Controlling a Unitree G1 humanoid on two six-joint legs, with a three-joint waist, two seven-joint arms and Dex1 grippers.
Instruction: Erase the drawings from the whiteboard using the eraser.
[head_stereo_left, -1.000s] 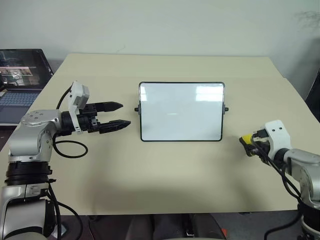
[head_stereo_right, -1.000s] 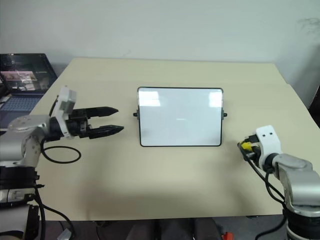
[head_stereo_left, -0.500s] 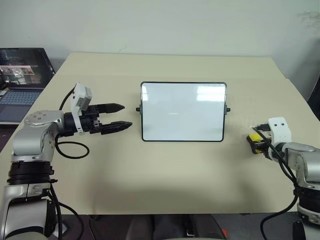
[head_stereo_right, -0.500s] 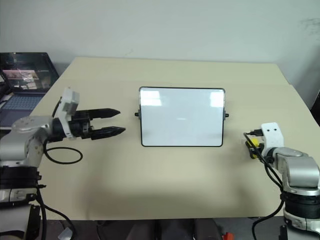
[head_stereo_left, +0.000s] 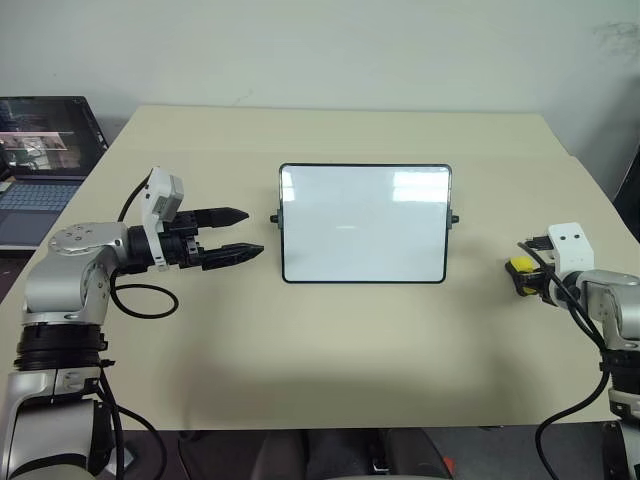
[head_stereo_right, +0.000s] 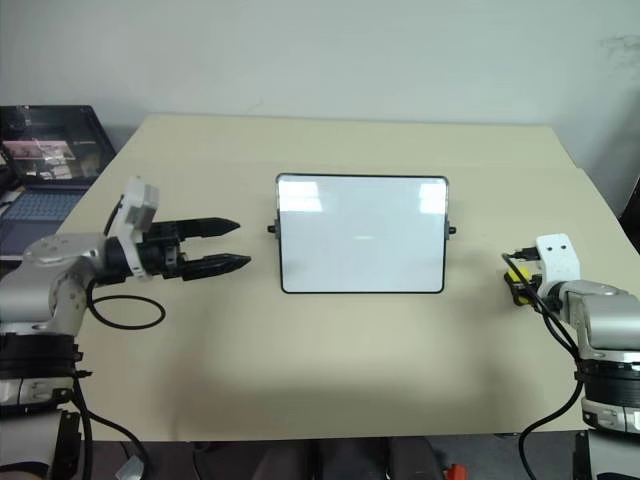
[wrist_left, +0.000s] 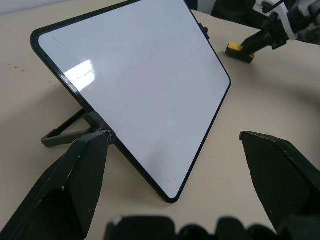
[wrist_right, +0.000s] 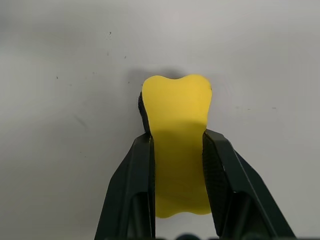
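On the far left we see a laptop (head_stereo_left: 40, 160) sitting beside the big tan table (head_stereo_left: 330, 350). Next comes our left gripper (head_stereo_left: 235, 232). Its two black fingers (wrist_left: 75, 185) are spread wide apart and hold nothing. It hangs above the table and points at the left edge of the whiteboard (head_stereo_left: 364, 222), close to it but not touching.

The whiteboard stands tilted on its little stand in the middle of the table. Its white face looks clean, and we see no drawings on it.

On the far right is our right gripper (wrist_right: 177, 150). Its fingers squeeze the yellow eraser (wrist_right: 176, 135) tight from both sides. The eraser is down by the table top, well apart from the whiteboard.
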